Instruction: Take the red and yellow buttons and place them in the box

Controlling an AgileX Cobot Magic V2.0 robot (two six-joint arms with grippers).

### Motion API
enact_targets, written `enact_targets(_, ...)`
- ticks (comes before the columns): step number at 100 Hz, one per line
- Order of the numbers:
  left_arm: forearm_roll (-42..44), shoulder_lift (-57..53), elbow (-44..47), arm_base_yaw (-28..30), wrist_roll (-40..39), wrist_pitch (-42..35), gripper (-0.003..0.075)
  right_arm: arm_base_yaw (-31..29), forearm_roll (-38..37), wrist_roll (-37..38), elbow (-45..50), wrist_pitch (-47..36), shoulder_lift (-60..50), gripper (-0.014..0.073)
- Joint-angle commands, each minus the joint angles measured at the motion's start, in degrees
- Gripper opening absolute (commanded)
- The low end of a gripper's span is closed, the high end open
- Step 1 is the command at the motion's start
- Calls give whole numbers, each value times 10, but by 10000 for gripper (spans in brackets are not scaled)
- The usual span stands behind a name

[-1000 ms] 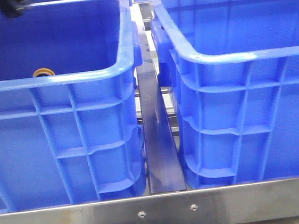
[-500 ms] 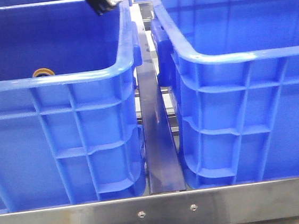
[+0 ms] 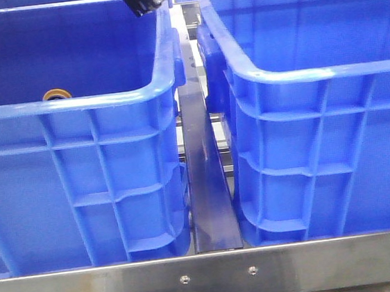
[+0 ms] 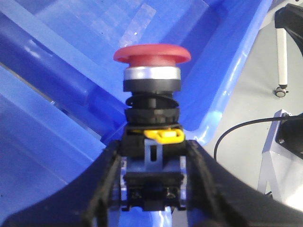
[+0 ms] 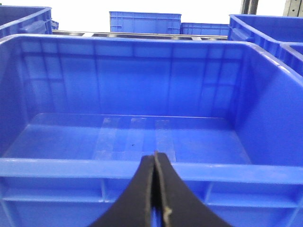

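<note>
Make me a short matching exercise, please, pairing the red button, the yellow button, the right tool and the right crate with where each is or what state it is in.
Things:
1. red button
2. yellow button
3. right tool
4. right crate

States:
A. shut on nothing
B. lying inside the left crate
C. nothing visible on the part of its floor in view
D. gripped by the left tool

Pairs: 1-D, 2-B, 3-A, 4-C
</note>
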Motion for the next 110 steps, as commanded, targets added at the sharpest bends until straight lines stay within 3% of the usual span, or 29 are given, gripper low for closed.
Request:
enact_targets(1,-31,-18,-15,-5,1,-21,59,1,-6,-1,1,-61,-13,-102)
enact_targets(10,-31,-18,-15,-5,1,-21,59,1,-6,-1,-19,-32,-13,-102)
enact_targets(30,-31,-18,-15,-5,1,-21,59,1,-6,-1,-131,160,21,-102)
enact_targets(47,-31,-18,-15,-5,1,-21,59,1,-2,3,-212,185,98,-102)
enact_targets(91,-31,-18,-15,-5,1,-21,59,1,10,9,-451,362,390,-90)
enact_targets(100,-31,-18,-15,-5,1,-21,59,1,11,9,-483,389,443,14)
enact_targets(110,-31,-18,-15,-5,1,-21,59,1,25,9,-508,415,484,270)
